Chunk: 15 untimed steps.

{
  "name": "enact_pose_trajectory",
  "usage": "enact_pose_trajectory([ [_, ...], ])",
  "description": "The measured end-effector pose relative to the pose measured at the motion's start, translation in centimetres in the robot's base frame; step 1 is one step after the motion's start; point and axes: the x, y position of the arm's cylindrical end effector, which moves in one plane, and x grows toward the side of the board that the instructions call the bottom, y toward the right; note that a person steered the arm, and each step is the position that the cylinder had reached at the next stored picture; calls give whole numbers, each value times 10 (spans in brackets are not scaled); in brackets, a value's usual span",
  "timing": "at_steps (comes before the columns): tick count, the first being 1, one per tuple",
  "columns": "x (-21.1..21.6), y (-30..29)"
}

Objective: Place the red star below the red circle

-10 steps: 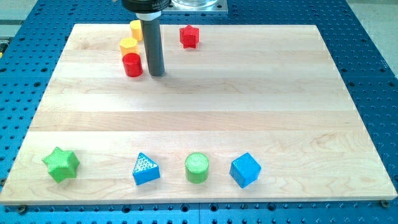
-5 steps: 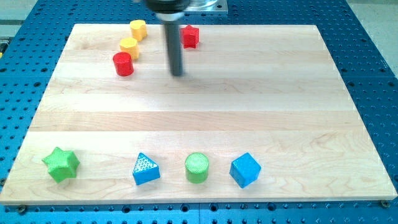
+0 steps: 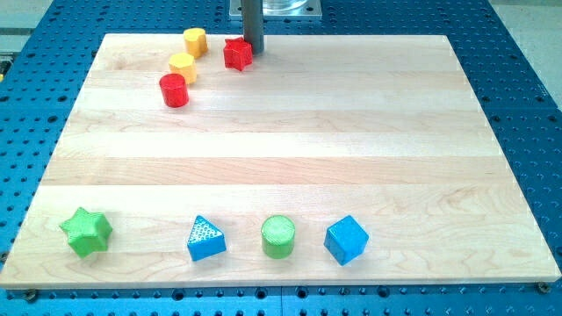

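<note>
At the desk's top edge, my tip touches the red star's right side, placed to shove it leftward. The red circle sits lower-left, beside two yellow blocks. No gripper exists; the rod holds nothing.
</note>
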Motion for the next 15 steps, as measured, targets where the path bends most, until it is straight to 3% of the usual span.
enact_pose_trajectory([
  [1, 19, -27],
  [3, 115, -9],
  [4, 125, -5],
  [5, 66, 3],
  [6, 37, -22],
  [7, 68, -43],
  [9, 136, -12],
  [11, 122, -12],
  [13, 149, -61],
  [15, 174, -68],
])
